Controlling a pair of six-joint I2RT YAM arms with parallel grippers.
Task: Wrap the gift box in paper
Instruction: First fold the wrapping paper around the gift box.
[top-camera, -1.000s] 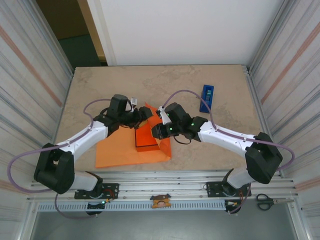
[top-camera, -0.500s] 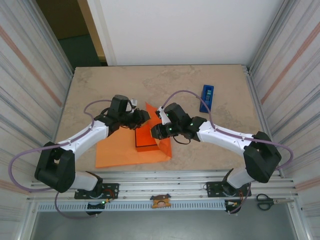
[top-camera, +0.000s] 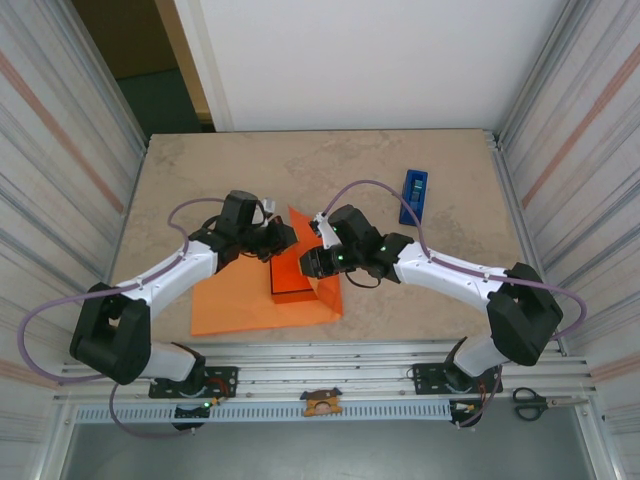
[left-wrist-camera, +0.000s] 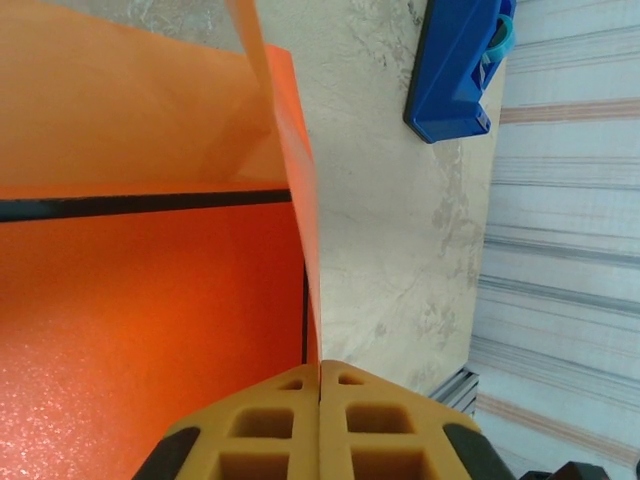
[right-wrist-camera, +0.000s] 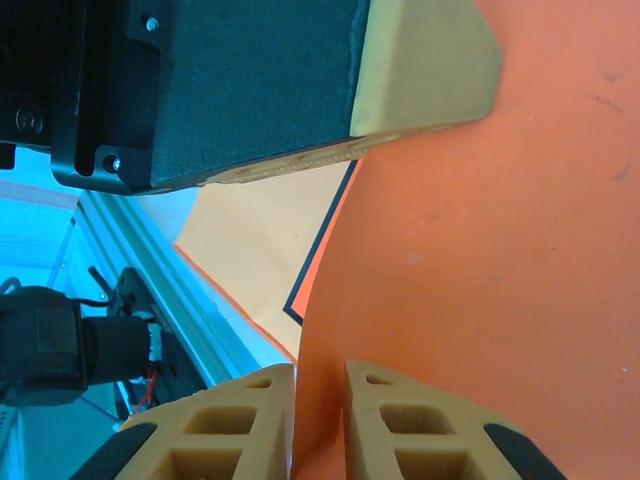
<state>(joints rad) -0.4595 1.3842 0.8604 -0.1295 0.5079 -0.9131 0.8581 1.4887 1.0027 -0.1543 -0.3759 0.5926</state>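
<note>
The gift box (top-camera: 292, 280) lies on the paper (top-camera: 240, 305) near the table's front, its black edges showing. My left gripper (top-camera: 283, 237) sits at the box's far side, and in the left wrist view my left gripper (left-wrist-camera: 320, 365) is shut on a raised edge of the paper (left-wrist-camera: 290, 150), beside the gift box (left-wrist-camera: 150, 320). My right gripper (top-camera: 310, 262) hovers over the box's right side. In the right wrist view my right gripper (right-wrist-camera: 320, 375) has its jaws slightly apart, with a lifted fold of paper (right-wrist-camera: 500, 250) passing between them. A corner of the box (right-wrist-camera: 308, 298) peeks out past that fold.
A blue tape dispenser (top-camera: 414, 196) lies at the back right of the table, also seen as the blue dispenser (left-wrist-camera: 460, 65) in the left wrist view. Scissors (top-camera: 530, 402) rest on the rail at the front right. Corrugated walls close in both sides.
My left gripper has closed onto the paper's raised edge. My right gripper's jaws have parted a little around the fold. Both arms have barely shifted.
</note>
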